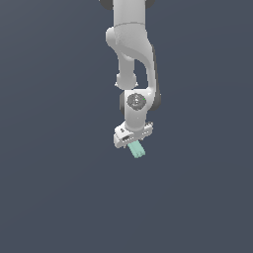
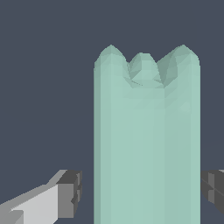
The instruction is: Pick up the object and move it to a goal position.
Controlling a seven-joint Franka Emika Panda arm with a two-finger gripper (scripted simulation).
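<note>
White, blocky and pointing downward, the end effector [image 1: 134, 144] hangs at the tip of the pale Panda arm [image 1: 132, 44], and the small pale mint-green elongated bar [image 1: 137, 149] juts out from under it, slanting slightly toward the exterior view's right. In the wrist view the same mint-green bar [image 2: 146, 140] stands between the two dark grey finger pads [image 2: 70, 194]; the pad on one side shows a thin gap to the bar's flank, while the other pad sits right at the bar's edge. Whether both pads truly press on it I cannot tell from these renders, though the bar lying on the ground between the open fingers suggests it is not yet being carried.

As a judgement of handling: the bar looks rigid and hard-faceted, with flat long flanks and a lobed, grooved far end. It is narrower than the end effector and probably light, so weight should be no trouble. Smooth sides could let it slip or swivel if gripped near one end; the sound hold is across the flat flanks near the middle, away from the notched tip.

No container, bin or tray shows in either view, and no goal marker either; only plain dark slate background surrounds the arm.
</note>
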